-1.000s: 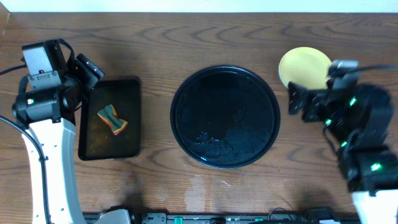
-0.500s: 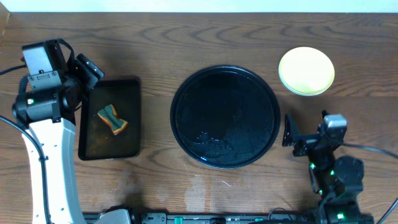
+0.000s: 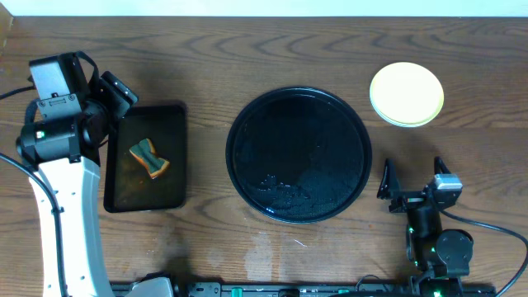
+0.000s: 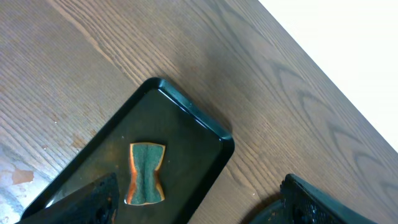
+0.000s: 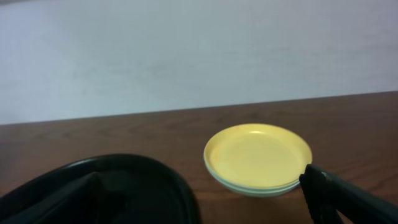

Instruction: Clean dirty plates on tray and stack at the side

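Right hand [image 3: 412,183] has pulled back from the plates [image 3: 406,94] to the lower right of the frame.
At the left, the left hand [image 4: 199,193] hangs wide open by the top corner of the small tray [image 3: 161,124], where a sponge [image 3: 149,158] lies. In the middle sits the big round tray [image 3: 299,154]. At the upper right the plates are stacked on the desk [image 3: 247,49], yellow on top, just beside that tray. The right hand is wide open too, holding nothing.

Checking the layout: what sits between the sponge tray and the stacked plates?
The round tray lies between the sponge tray and the plates; the overhead view shows it.
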